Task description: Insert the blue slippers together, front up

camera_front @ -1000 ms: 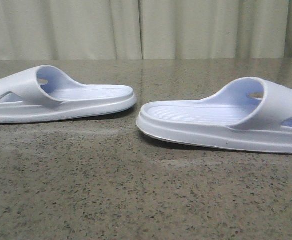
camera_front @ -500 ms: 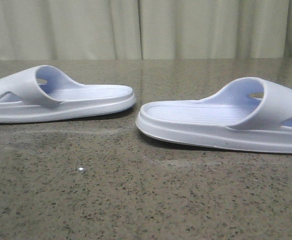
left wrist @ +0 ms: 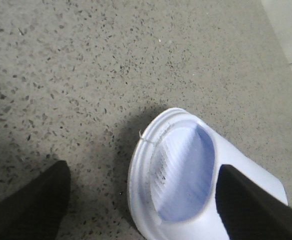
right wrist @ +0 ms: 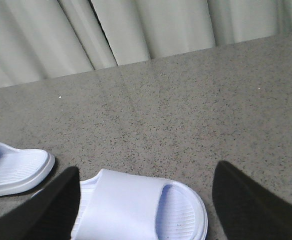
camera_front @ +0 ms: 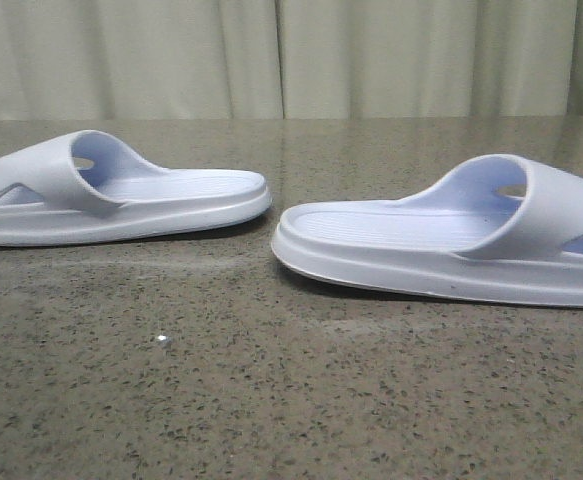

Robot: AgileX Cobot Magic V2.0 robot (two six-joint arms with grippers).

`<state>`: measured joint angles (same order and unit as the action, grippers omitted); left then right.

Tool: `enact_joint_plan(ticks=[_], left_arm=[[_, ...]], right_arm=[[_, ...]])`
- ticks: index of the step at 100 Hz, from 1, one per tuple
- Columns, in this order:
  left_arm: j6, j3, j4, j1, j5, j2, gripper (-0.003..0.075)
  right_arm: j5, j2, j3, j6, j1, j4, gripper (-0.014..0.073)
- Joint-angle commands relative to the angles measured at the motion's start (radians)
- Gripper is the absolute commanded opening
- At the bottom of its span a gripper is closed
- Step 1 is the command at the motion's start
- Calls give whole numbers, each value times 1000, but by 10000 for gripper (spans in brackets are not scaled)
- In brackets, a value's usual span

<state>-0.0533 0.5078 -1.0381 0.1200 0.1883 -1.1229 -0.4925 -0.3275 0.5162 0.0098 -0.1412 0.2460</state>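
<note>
Presently, two pale blue-white moulded foam slippers (camera_front: 121, 190) (camera_front: 451, 240) are seen flat, heels facing, apart, on speckled stone tabletop (camera_front: 271, 400); left gripper (left wrist: 140, 200) and right gripper (right wrist: 146, 200) are held wide open, empty.

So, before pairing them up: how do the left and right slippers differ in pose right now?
The left slipper has its strap at the left and heel toward the centre; the right slipper mirrors that. The right slipper sits nearer the camera and looks larger than the left slipper. Both lie sole-down on the table, apart, pale blue-white.
</note>
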Motion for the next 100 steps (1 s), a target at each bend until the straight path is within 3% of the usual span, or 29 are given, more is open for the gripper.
enact_joint_plan(ticks=[1,71,100], left_arm=[[7,50,-21,0,-29,-14,529],[5,151,-56,0,138,-178,522],[2,151,-54,0,155,-178,355]], right_arm=[[68,-17,34,1,1,10,477],[68,-17,34,1,1,10,477],[68,-17,34,1,1,10,477]])
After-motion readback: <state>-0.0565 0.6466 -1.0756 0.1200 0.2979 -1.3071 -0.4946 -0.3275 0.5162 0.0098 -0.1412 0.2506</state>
